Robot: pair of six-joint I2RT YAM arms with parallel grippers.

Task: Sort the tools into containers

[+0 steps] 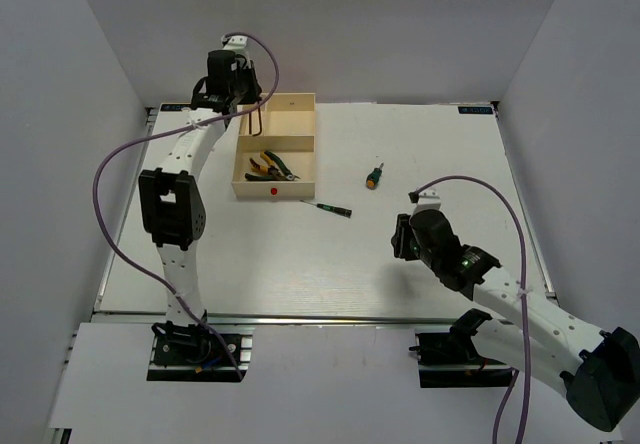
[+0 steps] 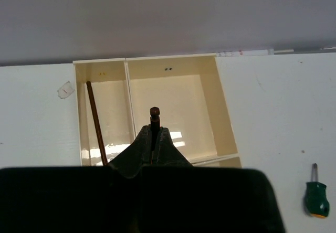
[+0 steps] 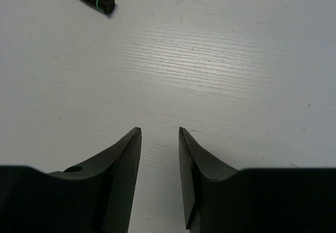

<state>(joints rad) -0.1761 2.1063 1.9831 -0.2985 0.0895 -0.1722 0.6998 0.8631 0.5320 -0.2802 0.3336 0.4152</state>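
While the left gripper clamps a hex key over the far-left tray, the right gripper stands open.

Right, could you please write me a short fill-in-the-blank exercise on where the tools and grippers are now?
1. The left gripper is shut on a dark ____ above the tray.
2. The pliers lie in the compartment beside the ____ dot.
3. The stubby screwdriver lies on the ____, outside the tray.
4. The right gripper hangs ____ and empty.
Missing words: hex key; red; table; open.
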